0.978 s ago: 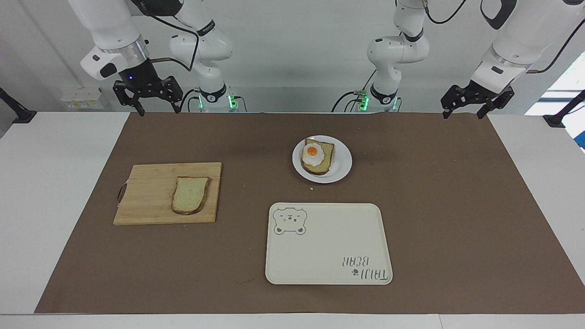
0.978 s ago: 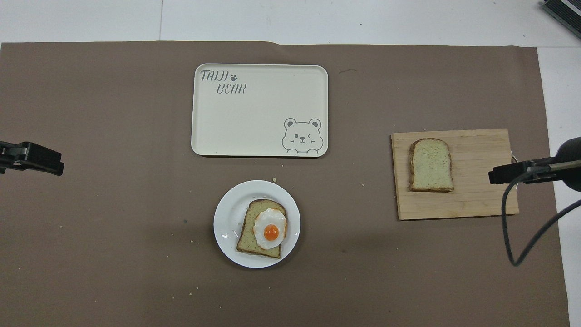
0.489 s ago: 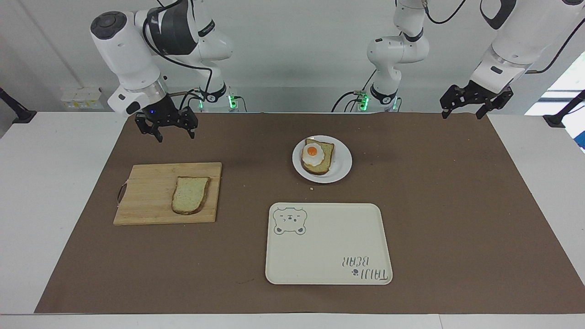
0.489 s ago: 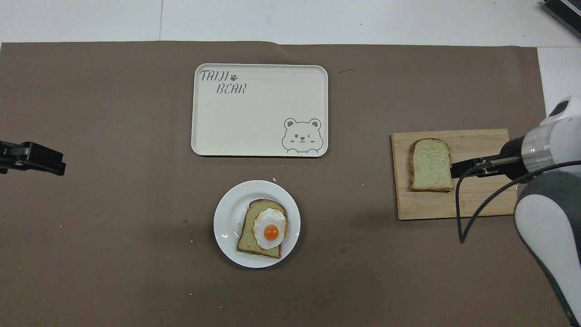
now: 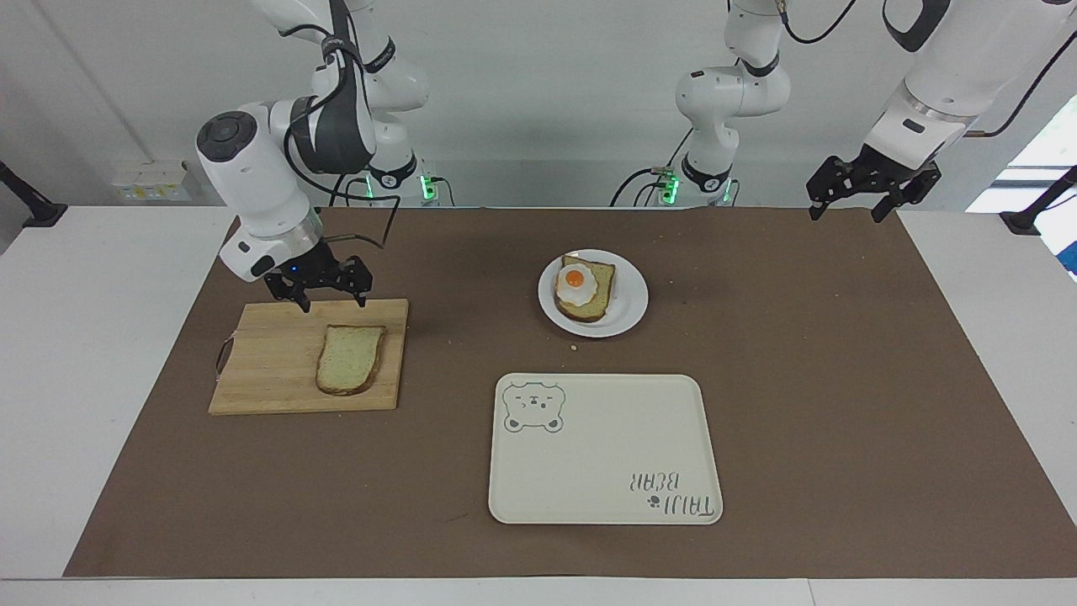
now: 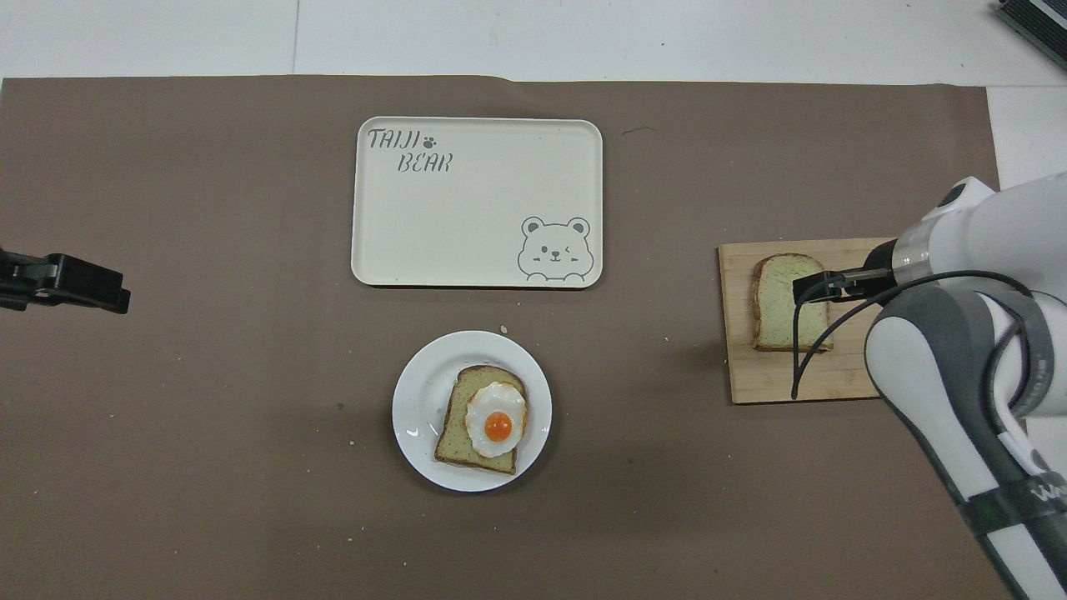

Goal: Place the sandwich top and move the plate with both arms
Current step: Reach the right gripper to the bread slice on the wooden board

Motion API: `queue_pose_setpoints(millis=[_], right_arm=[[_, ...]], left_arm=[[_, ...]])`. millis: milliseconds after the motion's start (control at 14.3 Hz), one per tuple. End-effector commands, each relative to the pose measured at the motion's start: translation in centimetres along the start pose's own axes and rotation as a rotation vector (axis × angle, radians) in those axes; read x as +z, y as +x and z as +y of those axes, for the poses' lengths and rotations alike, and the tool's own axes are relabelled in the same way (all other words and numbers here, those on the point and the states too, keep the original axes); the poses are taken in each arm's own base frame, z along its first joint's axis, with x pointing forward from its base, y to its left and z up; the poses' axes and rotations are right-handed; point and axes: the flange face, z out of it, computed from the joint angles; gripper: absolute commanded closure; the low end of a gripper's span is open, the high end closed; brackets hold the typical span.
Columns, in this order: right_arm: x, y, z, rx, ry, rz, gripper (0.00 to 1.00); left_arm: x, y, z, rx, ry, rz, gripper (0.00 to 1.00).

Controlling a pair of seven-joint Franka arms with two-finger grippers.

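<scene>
The cream tray [image 6: 475, 200] carries the printed words "TAIJI BEAR" in grey, on two lines with a small paw mark after "TAIJI", in one corner. A grey bear face drawing occupies the diagonally opposed corner. No other legible text, number or label is visible.

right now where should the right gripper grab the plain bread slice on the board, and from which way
Best from straight above, pinching the sandwich top across its two long crust sides near the middle. It lies flat on the cutting board, so no edge is raised to slip under. The right gripper, open, hangs high over the board, not touching the slice.
</scene>
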Motion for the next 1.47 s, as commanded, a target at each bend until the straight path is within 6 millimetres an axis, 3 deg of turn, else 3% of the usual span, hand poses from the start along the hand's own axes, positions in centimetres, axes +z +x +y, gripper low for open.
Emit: queue_pose_setpoints(millis=[0, 210, 419, 489, 699, 1118, 1327, 1397], right_arm=[[1.4, 0.2, 2.4, -0.013, 0.017, 0.014, 0.0], [5.0, 0.7, 5.1, -0.016, 0.053, 0.024, 0.0], [6.9, 1.0, 6.0, -0.006, 0.053, 0.017, 0.0], [7.6, 0.9, 7.2, 0.016, 0.057, 0.026, 0.0], [9.8, 0.2, 7.6, 0.038, 0.092, 0.028, 0.0], [12.2, 0.4, 8.2, 0.052, 0.106, 0.016, 0.0], [12.4, 0.4, 8.3, 0.027, 0.105, 0.017, 0.0], [12.6, 0.2, 8.3, 0.006, 0.105, 0.017, 0.1]], left_arm=[[-0.5, -0.5, 0.4, -0.013, -0.009, 0.033, 0.0], [-0.9, -0.4, 0.6, 0.009, -0.012, 0.042, 0.0], [-0.9, -0.7, 0.7, 0.006, -0.013, 0.031, 0.0], [-0.9, -0.8, 0.7, 0.006, -0.013, 0.031, 0.0], [-0.7, -0.9, 0.7, 0.009, -0.013, 0.027, 0.0], [-0.6, -0.9, -0.1, 0.005, -0.075, 0.032, 0.0], [-0.3, -0.9, -0.3, 0.018, -0.081, 0.029, 0.0], [-0.3, -0.9, -0.2, 0.019, -0.1, 0.032, 0.0]])
